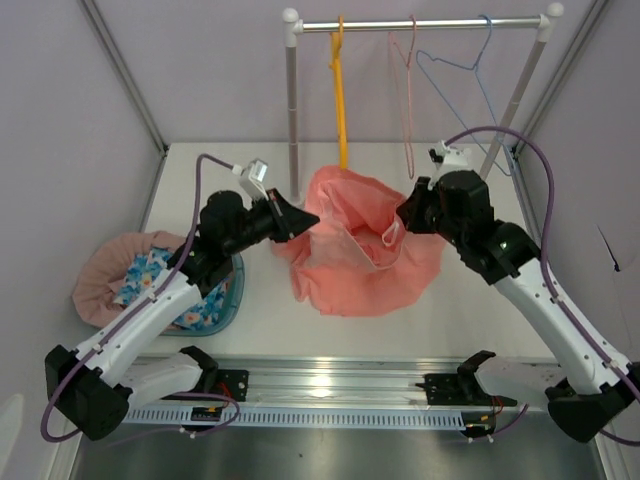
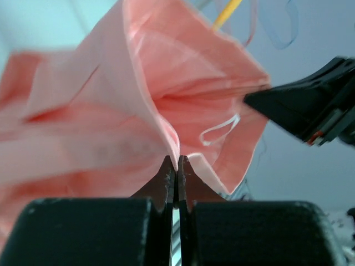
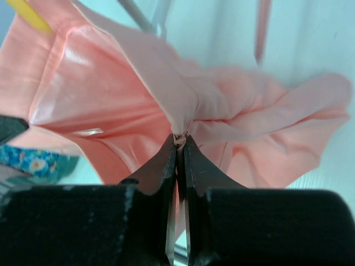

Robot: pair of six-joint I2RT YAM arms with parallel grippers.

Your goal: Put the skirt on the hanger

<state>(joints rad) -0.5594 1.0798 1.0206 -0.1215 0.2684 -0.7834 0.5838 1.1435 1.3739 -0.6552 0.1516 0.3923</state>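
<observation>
Working over a white surface point(image 1: 270, 320), with a rail point(image 1: 420, 22) across the back. Below that rail, holding up a salmon-pink skirt point(image 1: 350, 240) spread between the two arms, partly lifted, with the lower folds seemingly resting on the surface. Off to the left, a tub point(image 1: 237, 285) of other clothes, well apart from the job. On the rail, three wire shapes: yellow hanger point(image 1: 341, 100), pink hanger point(image 1: 408, 100), blue hanger point(image 1: 470, 65), with the yellow one just above the cloth's upper edge.

Left fingers point(image 2: 165, 177) clenched on a thin fold at the skirt's edge. Right fingers point(image 3: 163, 166) likewise pinched tight, on a bunched gather at the opposite side.

Looks light, thin and faintly glossy, so probably slippery. Sags and folds wherever unsupported, with no stiffness to hold an opening. Best gripped along a stitched edge, where doubled cloth gives something to bite on, rather than in a single layer mid-panel. Worth noting a small white hanging loop point(image 2: 219, 130) inside, near the right-hand grip: likely meant for a hanger's notch, but probably too fine to pinch reliably. Calls for a wide spread between the two grips, to tension the edge.
</observation>
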